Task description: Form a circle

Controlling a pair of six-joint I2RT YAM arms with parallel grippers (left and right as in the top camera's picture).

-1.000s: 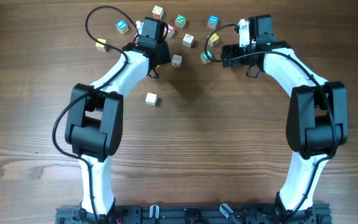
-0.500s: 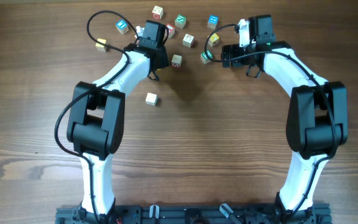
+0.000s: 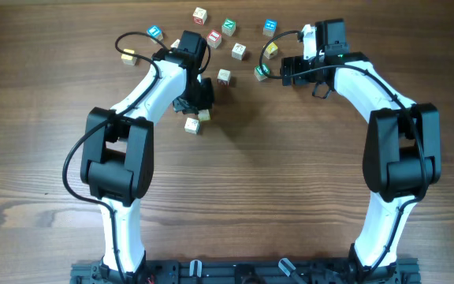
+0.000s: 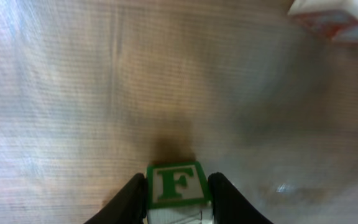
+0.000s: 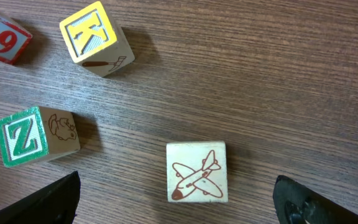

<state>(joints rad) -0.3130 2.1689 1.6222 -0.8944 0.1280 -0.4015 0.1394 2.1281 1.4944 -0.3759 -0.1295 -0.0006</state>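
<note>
My left gripper (image 4: 178,185) is shut on a cube with a green F (image 4: 174,182). In the overhead view that gripper (image 3: 202,106) holds the cube (image 3: 204,115) right beside a cream cube (image 3: 191,125) at centre left. My right gripper (image 5: 185,202) stands open, and a cream cube with a red airplane (image 5: 196,172) lies on the table between its fingers, untouched. To its left lies the green Z cube (image 5: 22,137). The other cubes lie scattered and apart, so no circle shows.
A yellow K cube (image 5: 95,38) and a red 9 cube (image 5: 2,40) lie ahead of the right gripper (image 3: 270,69). More cubes are spread along the far side: cream (image 3: 200,14), green (image 3: 228,26), blue (image 3: 270,28), blue (image 3: 155,32), yellow (image 3: 128,57).
My left gripper closed on the F cube at the far cluster and carried it toward me, next to the lone cream cube. The right arm has not moved.
</note>
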